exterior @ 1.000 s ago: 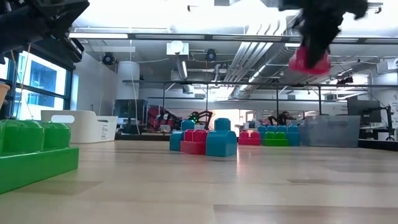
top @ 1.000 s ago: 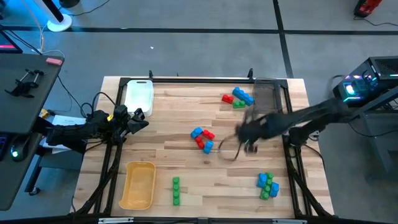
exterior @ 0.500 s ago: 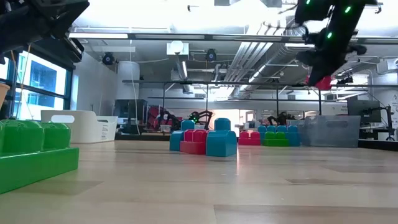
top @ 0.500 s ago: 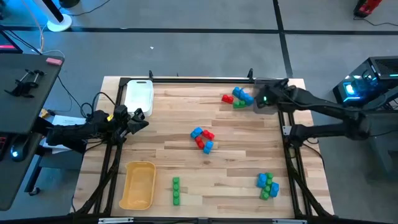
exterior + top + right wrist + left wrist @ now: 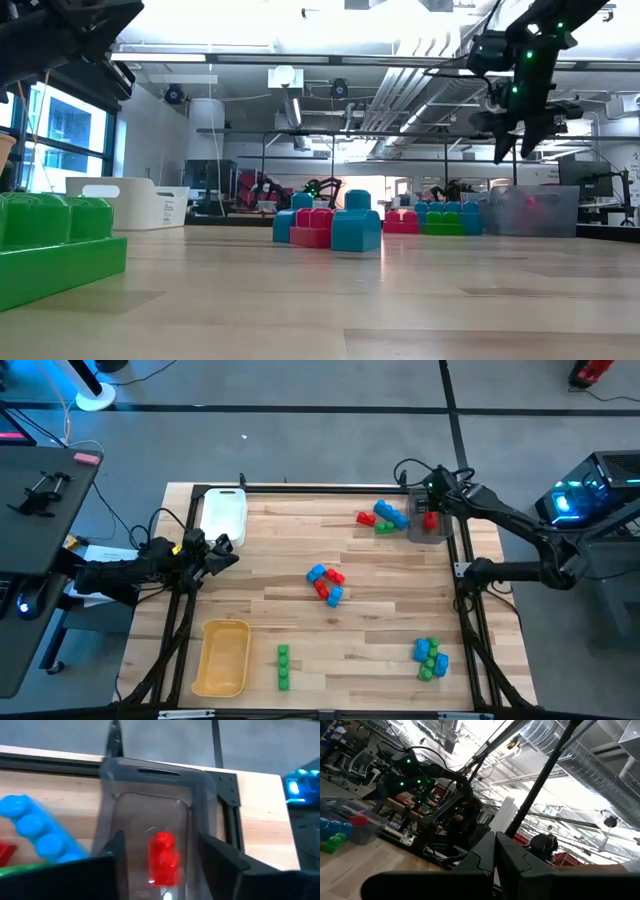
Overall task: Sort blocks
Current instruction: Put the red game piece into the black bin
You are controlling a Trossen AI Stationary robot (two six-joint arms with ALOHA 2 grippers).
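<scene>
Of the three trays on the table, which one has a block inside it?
The grey tray at the far right corner: one red block lies in it, below the right gripper. The white tray and yellow tray hold none.

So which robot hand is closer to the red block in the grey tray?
The right. The right gripper hangs open just above the red block in the grey tray; the left gripper waits across the table beside the white tray.

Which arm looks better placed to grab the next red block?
Probably the right. Its gripper hangs open over the grey tray where a red block lies, close to the far cluster's red block. The left gripper waits shut at the table's left edge.
</scene>
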